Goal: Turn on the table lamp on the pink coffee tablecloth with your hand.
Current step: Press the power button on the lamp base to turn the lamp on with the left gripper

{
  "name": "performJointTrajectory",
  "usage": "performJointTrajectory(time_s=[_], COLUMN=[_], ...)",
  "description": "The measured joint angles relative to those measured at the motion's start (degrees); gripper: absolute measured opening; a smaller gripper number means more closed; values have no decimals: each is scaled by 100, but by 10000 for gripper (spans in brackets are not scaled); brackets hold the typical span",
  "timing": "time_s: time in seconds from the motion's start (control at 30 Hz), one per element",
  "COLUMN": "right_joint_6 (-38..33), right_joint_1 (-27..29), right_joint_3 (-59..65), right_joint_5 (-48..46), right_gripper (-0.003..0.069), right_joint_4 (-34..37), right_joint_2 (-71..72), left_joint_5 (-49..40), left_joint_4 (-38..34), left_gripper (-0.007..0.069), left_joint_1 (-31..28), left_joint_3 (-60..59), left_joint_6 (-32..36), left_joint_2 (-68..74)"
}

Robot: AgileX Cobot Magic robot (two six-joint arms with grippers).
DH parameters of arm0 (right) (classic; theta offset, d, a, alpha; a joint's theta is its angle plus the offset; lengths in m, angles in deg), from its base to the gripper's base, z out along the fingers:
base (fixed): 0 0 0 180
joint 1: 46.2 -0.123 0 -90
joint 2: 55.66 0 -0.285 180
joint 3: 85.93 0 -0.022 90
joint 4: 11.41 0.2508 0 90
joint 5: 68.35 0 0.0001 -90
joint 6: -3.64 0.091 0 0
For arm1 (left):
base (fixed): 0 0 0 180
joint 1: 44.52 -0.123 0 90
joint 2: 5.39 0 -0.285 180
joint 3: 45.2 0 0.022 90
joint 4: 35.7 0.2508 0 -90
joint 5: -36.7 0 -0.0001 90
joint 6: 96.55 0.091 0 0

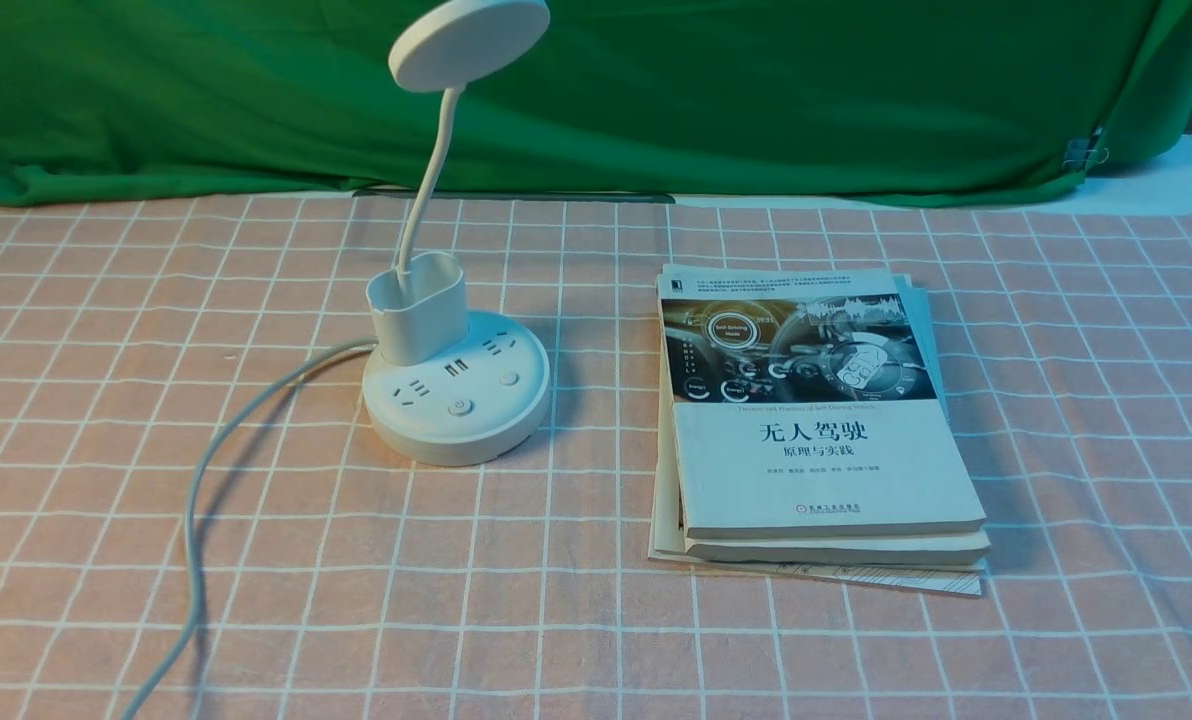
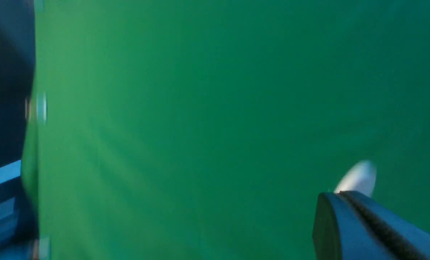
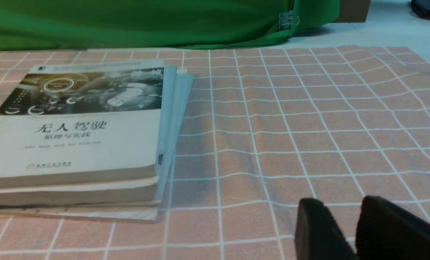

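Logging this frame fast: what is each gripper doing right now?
Left gripper: shut, fingers pressed together, holding nothing, up in front of the green backdrop.
Right gripper: slightly open, empty, low over the tablecloth.

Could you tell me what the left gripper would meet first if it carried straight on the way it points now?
Most likely the green backdrop cloth, which fills the blurred left wrist view ahead of the left gripper. The table lamp shows just beside that line; depth is unclear.

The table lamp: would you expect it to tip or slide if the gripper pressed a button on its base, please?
Probably neither. The table lamp sits on a wide, flat puck base, and the buttons face up, so a press pushes it into the pink coffee tablecloth. The thin neck would likely sway. A sideways shove might slide it, dragging its cord.
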Motion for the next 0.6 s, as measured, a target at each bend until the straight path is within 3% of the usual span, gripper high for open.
performJointTrajectory(time_s=[0.17,0.27,0.3,0.33,0.5,0.6], right_joint_6=[0,0,0,0,0,0], right_joint_1=[0,0,0,0,0,0], right_joint_3=[0,0,0,0,0,0], right_joint_5=[0,0,0,0,0,0], right_gripper=[238,238,238,238,238,238], right_joint_4=[0,0,0,0,0,0], right_joint_2=[0,0,0,0,0,0], left_joint_5=[1789,1705,1028,912,-2493,-3721], left_joint_4=[-121,-205,-215,-215,-221,-204], left_gripper=[1,1,1,1,1,1], left_joint_1=[0,0,0,0,0,0], left_joint_3=[32,456,1068,1160,3799,4827], left_joint_6=[-106,-414,-527,-540,-263,-123], left_joint_2=[-7,-20,-26,-26,823,1761])
